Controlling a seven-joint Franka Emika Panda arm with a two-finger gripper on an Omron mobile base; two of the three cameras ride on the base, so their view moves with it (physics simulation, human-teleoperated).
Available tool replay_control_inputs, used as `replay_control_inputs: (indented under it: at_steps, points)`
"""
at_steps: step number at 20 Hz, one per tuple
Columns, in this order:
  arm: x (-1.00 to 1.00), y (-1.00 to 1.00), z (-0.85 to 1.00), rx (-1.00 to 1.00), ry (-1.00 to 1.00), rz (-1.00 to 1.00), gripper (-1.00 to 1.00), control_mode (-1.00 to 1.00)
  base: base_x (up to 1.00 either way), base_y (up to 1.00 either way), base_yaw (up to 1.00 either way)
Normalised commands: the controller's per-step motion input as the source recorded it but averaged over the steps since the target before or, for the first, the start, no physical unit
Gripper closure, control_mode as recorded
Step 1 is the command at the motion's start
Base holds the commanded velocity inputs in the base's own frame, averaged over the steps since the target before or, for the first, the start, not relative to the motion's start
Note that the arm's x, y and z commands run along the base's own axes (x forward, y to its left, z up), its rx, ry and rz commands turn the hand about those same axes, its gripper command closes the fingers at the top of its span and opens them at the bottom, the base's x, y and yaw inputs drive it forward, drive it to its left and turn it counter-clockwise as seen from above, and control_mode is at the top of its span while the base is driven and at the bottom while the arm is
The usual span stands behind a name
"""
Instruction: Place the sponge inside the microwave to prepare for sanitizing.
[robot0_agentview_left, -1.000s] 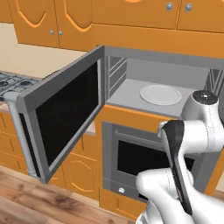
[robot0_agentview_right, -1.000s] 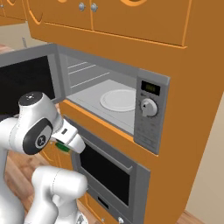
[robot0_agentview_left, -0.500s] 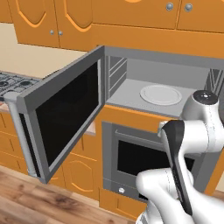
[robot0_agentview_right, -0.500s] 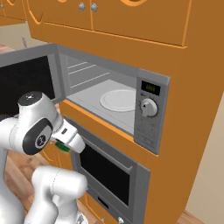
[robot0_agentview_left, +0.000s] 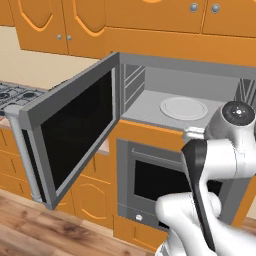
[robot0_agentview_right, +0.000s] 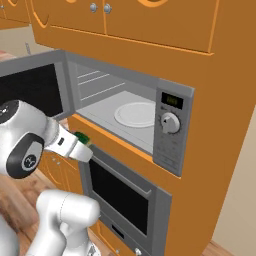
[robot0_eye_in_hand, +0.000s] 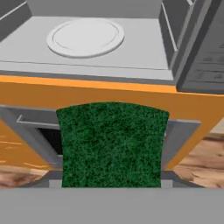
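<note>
I've got the arm bent in front of the cabinets, forearm reaching toward the open microwave (robot0_agentview_right: 125, 107), with the gripper (robot0_agentview_right: 82, 145) low at its front edge, just above the oven (robot0_agentview_right: 125, 200). The sponge (robot0_eye_in_hand: 111, 144) is clamped between the jaws, green face up, outside the cavity below the white turntable plate (robot0_eye_in_hand: 85, 37).

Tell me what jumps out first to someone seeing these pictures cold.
The microwave gapes open in the orange cabinets, its dark glass door swung wide to the left and a white round plate lying on its grey floor. In the hand view a dark green sponge looms large, held in the tool just below and in front of the opening. Under the microwave sits a grey oven with a dark window.
</note>
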Motion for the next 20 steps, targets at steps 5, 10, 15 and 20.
replay_control_inputs:
  at_steps: [5, 10, 15, 20]
  points:
    - [0.0, 0.0, 0.47, -0.11, -0.38, -0.16, 1.0, -1.0, 0.0, 0.0, 0.0]
    - [0.31, -0.04, 0.24, -0.08, -0.23, -0.16, 1.0, -1.0, 0.0, 0.0, 0.0]
    - [0.87, -0.12, 0.0, 0.0, 0.0, -0.06, 1.0, -1.0, 0.0, 0.0, 0.0]
    - [0.94, -0.23, 0.0, 0.0, 0.02, -0.02, 1.0, -1.0, 0.0, 0.0, 0.0]
